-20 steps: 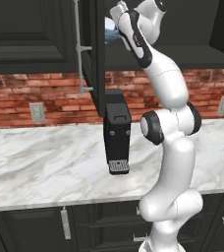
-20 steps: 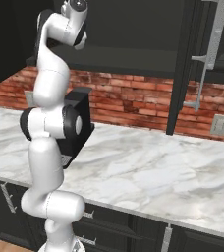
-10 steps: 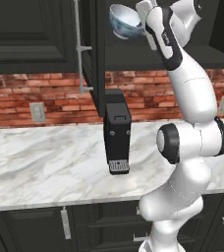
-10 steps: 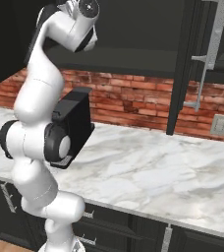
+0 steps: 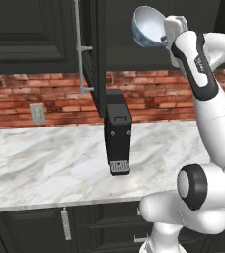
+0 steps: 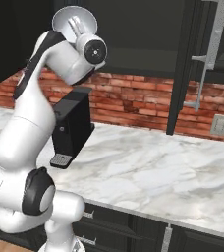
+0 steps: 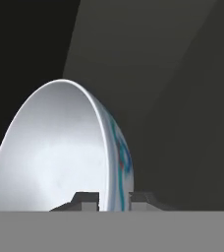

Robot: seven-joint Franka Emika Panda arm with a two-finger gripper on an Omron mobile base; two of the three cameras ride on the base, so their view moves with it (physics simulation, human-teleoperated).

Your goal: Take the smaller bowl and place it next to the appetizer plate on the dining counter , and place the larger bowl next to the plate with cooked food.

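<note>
The smaller bowl is white with a blue pattern on its outside. It hangs tipped on its side, high in front of the dark upper cabinets, and shows in the right base view too. My gripper is shut on its rim, one finger inside the bowl and one outside. In the left base view the gripper sits at the bowl's right edge. The larger bowl, both plates and the dining counter are out of view.
A black coffee machine stands on the marble wall counter backed by brick. An open dark cabinet door with a long handle juts out above it, left of the bowl. My white arm rises on the right.
The arm has swung the held bowl out from the cabinet and to the right. The bowl has tipped further onto its side.
</note>
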